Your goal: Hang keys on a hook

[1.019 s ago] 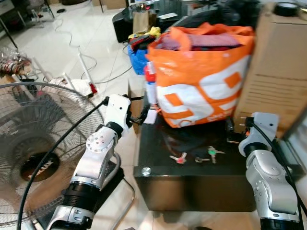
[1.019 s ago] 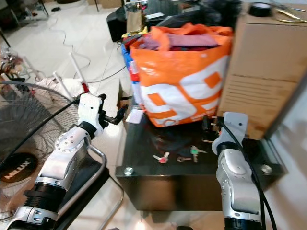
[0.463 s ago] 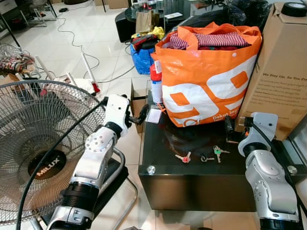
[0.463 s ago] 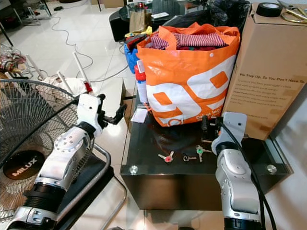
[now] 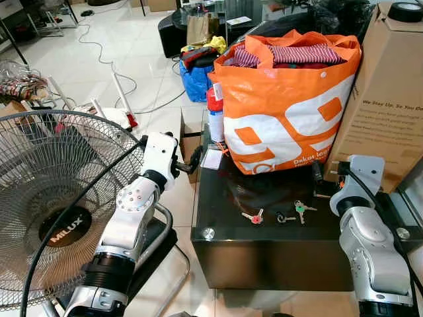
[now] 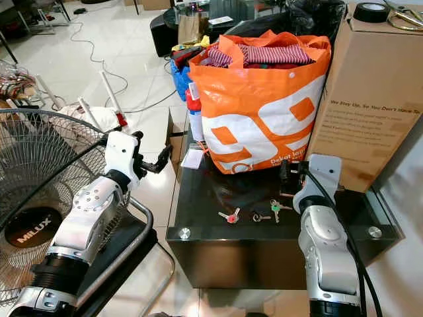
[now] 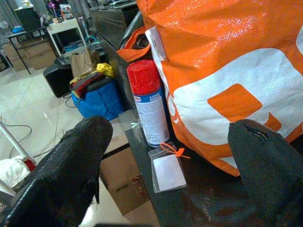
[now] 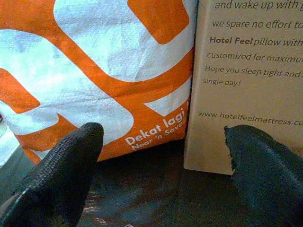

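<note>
Nearest, the two silver arms frame a low black table (image 5: 264, 254) with a glossy top and a round metal stud at each front corner. Near the middle of its front edge lie the keys (image 5: 277, 214): small metal pieces, one with a red tag, one with a green tag and a dark ring between them, flat on the top and apart from both tools.

The right tool (image 8: 163, 170) hovers low over the table's right side, its two black textured fingers spread wide and released, holding nothing. The left tool (image 7: 165, 165) hangs just off the table's left edge, its fingers likewise spread and empty.

By the table's left edge a clear plastic tag sleeve (image 7: 166, 171) with an orange tie lies flat, and behind it a spray can (image 7: 147, 106) with a red cap stands upright.

Across the back of the table stands a woven orange and white bag (image 5: 287, 105), open and packed to the brim with striped red cloth (image 5: 297, 54). Beside it at the right stands a tall brown cardboard box (image 5: 383, 105) with printed text.

On the floor to the left stands a round wire-caged fan (image 5: 49, 198).
</note>
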Tool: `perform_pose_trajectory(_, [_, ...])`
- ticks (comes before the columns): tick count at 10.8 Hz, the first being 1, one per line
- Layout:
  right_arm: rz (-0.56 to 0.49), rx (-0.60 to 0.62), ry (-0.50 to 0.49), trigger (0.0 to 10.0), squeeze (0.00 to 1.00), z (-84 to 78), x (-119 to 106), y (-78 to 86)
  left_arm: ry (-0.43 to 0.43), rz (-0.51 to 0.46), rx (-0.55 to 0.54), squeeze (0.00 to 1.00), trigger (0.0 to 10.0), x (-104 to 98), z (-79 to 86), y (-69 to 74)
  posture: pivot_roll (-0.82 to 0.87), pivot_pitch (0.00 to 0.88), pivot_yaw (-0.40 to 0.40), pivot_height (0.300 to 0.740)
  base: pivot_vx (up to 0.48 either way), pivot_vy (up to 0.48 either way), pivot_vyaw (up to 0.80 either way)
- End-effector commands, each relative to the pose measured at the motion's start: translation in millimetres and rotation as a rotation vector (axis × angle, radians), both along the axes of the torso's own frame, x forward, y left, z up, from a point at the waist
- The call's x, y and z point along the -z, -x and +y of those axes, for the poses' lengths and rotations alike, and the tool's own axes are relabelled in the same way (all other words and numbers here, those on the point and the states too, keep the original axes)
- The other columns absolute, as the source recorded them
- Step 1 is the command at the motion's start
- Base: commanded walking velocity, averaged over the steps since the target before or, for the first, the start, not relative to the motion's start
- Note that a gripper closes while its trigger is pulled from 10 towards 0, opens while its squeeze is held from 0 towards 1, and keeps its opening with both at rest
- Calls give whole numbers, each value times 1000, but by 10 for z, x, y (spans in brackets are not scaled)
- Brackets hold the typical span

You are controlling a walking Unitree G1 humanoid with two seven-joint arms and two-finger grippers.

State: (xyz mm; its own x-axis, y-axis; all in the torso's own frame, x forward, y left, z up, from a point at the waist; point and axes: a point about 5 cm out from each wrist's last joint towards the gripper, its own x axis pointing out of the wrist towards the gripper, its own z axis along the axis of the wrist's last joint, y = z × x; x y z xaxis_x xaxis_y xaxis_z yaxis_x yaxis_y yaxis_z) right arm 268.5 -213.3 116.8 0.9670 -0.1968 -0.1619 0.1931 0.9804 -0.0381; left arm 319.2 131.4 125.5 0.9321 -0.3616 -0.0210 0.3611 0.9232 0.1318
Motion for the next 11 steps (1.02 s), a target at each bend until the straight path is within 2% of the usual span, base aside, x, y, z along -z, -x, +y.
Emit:
perform_pose_trajectory(1, [-10, -6, -4, 10000, 0, 28, -42, -13, -16, -8, -12, 0, 10000, -10, 51, 7, -226, 0, 107, 740, 0, -364, 0])
perform_pose_trajectory(5, [-10, -26, -51, 10000, 0, 67, -33, -17, -18, -8, -12, 0, 10000, -17, 52, -5, -225, 0, 108, 740, 0, -371, 0])
perform_pose_trajectory(7, [-11, -26, -54, 10000, 0, 76, -39, -28, -23, -9, -18, 0, 10000, -21, 72, -7, -221, 0, 111, 740, 0, -362, -275])
perform_pose_trajectory(10, [-23, -57, -72, 10000, 0, 150, -27, -9, -36, -2, -20, 0, 10000, -5, 121, 4, -207, 0, 125, 740, 0, 0, 0])
perform_pose_trajectory(11, [0, -66, -79, 10000, 0, 169, 38, 13, -55, -12, -15, 0, 10000, -15, 125, 6, -200, 0, 122, 740, 0, 0, 0])
